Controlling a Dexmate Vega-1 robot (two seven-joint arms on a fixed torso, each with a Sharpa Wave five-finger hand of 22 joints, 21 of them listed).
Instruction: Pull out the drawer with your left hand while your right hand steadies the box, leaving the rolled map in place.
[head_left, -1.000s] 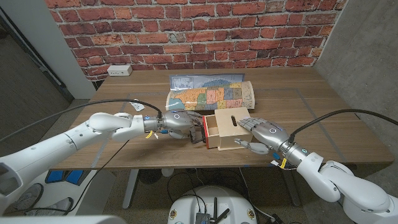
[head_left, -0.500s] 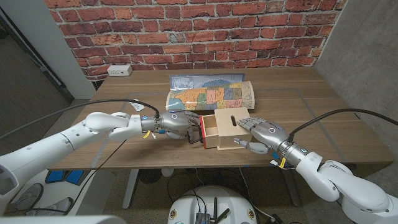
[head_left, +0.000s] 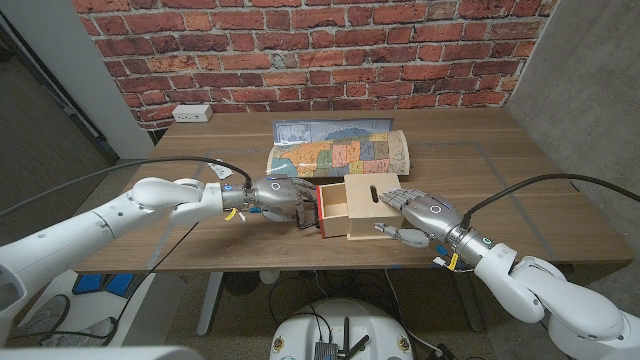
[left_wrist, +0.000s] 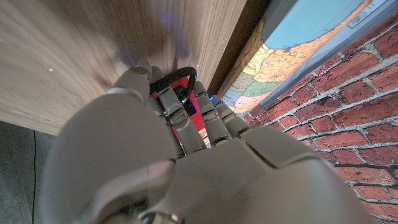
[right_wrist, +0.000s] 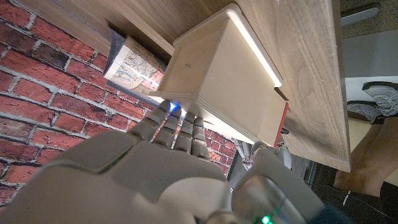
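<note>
A pale wooden box (head_left: 378, 203) stands near the table's front edge, its drawer (head_left: 336, 208) partly pulled out toward the left. My left hand (head_left: 279, 195) grips the handle on the drawer's red front (head_left: 321, 211). In the left wrist view my left hand (left_wrist: 155, 162) curls around the red front (left_wrist: 186, 106). My right hand (head_left: 421, 213) rests on the box's top at its right end, thumb against the front side. The right wrist view has my right hand (right_wrist: 143, 174) pressed on the box (right_wrist: 230, 81). The rolled map (head_left: 340, 150) lies just behind the box.
A white outlet box (head_left: 192, 113) sits at the far left of the wooden table (head_left: 520, 170), against the brick wall. Black cables run along both arms. The box stands close to the table's front edge.
My left hand has moved a little to the left and the drawer has slid further out with it. The right hand, the box and the map have stayed put.
</note>
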